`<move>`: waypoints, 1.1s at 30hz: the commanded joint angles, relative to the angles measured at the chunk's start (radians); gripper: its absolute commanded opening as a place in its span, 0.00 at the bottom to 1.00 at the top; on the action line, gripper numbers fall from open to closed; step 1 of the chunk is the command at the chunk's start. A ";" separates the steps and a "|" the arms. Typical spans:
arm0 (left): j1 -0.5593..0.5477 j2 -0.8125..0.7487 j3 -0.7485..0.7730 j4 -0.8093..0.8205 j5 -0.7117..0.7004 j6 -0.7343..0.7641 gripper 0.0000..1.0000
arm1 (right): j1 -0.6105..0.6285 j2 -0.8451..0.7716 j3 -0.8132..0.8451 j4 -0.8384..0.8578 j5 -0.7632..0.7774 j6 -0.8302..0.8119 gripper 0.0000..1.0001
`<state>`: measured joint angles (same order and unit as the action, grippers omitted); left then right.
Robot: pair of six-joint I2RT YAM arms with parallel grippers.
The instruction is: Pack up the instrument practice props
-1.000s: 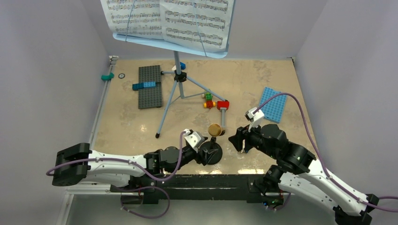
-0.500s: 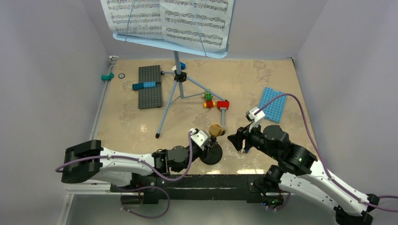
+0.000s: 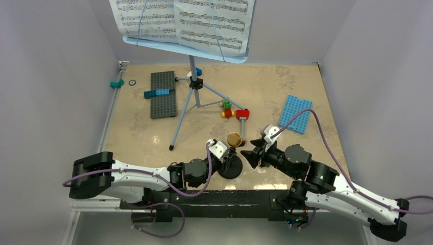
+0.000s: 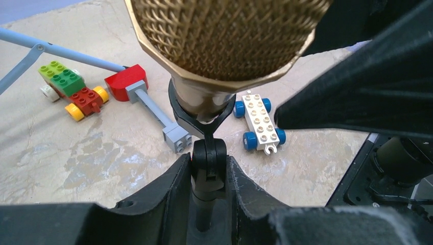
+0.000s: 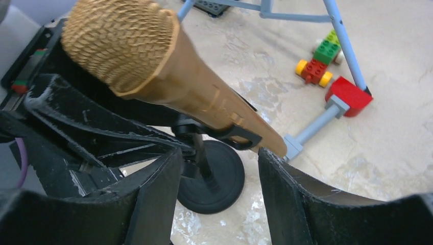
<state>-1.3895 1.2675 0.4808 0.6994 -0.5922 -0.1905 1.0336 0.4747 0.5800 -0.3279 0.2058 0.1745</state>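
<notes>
Left fingers (image 4: 171, 191) stand closed against both sides of the upright post of the small black round-base mic stand (image 4: 208, 153), just below its forked clip. The left gripper (image 3: 228, 158) has hold of that stand. Directly above these fingers, seated in the clip, is the gold-brown toy microphone (image 4: 224, 41), its mesh head towards the wrist camera.

Right fingers (image 5: 153, 204) are parted wide with nothing clamped. The right gripper (image 5: 219, 153) faces the stand from the opposite side. The stand's round base lies on the table just beyond its tips. The microphone's handle slants across above them, with its tail end close to one fingertip; contact cannot be confirmed.

On the beige tabletop (image 4: 76, 148) beyond the left fingers:
- a grey-and-red brick bar (image 4: 148, 99), just past the stand
- a white wheeled brick with blue wheels (image 4: 259, 121), beside the bar
- a green, red and yellow brick car (image 4: 71, 87), farther out

Farther from both grippers, the light-blue perforated tripod music stand (image 3: 194, 76) is upright on three legs, with white sheet-music pages (image 3: 184, 20) resting on its desk. A dark grey studded baseplate (image 3: 163, 94) lies left of its legs. A blue studded baseplate (image 3: 296, 113) lies beyond the right gripper.
</notes>
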 commanded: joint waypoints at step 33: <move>0.000 -0.038 0.032 -0.257 0.094 -0.091 0.00 | 0.256 0.260 -0.153 0.808 0.443 -0.475 0.48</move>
<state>-1.3815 1.2110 0.5064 0.5491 -0.5556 -0.2512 1.2976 0.7475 0.4183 0.3492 0.6239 -0.2886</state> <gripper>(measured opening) 0.310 0.554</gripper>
